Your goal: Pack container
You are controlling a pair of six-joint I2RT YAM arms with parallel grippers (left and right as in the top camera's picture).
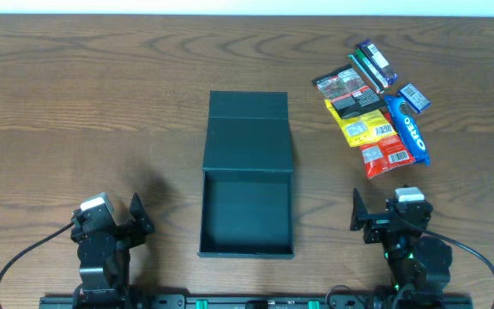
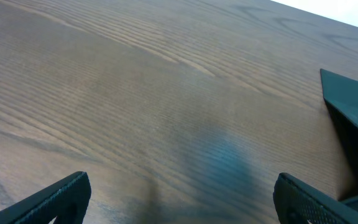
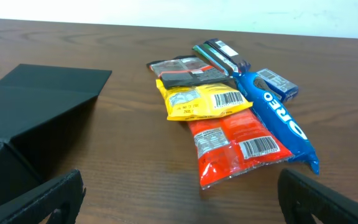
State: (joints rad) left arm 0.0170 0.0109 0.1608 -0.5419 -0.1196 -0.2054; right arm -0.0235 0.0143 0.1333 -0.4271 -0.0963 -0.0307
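The dark teal container (image 1: 247, 251) lies open at the table's middle, its lid (image 1: 249, 142) flipped back flat; the inside looks empty. It also shows in the right wrist view (image 3: 36, 118) and at the left wrist view's right edge (image 2: 353, 115). A pile of snack packets lies at the back right: a red packet (image 1: 385, 155), a yellow packet (image 1: 363, 129), a blue Oreo packet (image 1: 407, 129), a dark packet (image 1: 341, 83). My left gripper (image 1: 135, 219) is open and empty at the front left. My right gripper (image 1: 356, 210) is open and empty, just in front of the red packet (image 3: 238, 146).
Further packets sit at the pile's back: a green-and-black bar (image 1: 367, 69), a dark blue bar (image 1: 377, 58) and a small blue box (image 1: 413, 96). Wood table (image 1: 101, 112) runs to a pale far edge.
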